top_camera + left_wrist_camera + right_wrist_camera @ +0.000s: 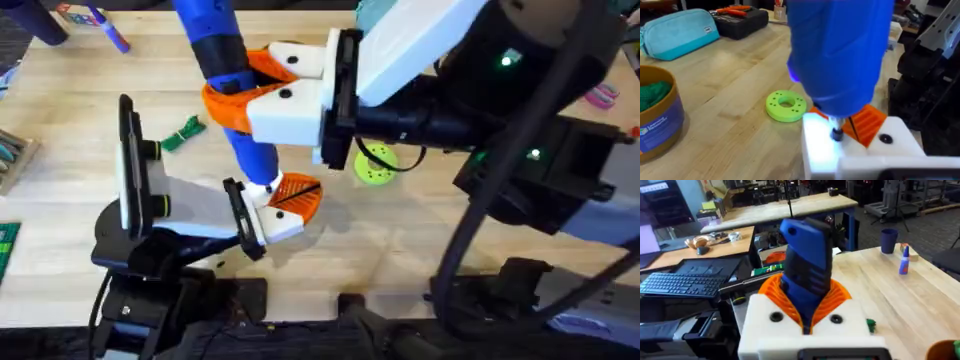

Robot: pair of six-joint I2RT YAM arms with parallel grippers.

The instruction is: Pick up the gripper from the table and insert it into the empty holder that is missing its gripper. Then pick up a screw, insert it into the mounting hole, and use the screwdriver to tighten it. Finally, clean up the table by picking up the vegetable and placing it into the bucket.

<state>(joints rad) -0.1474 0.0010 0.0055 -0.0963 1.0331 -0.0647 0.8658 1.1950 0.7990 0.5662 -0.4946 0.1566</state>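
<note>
Blue cyl. screwdriver [225,75] in ribbed orange claw [262,88].

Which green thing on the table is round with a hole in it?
The lime-green ring beside the screwdriver; the darker green vegetable is long and leafy.

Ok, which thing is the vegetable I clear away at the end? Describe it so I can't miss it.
Start at the big blue screwdriver held upright over the middle of the wooden table. Look just left of it, beside the upright black plate: the vegetable is the small green piece lying flat. The lime-green ring, right of the screwdriver, is round with holes.
</note>
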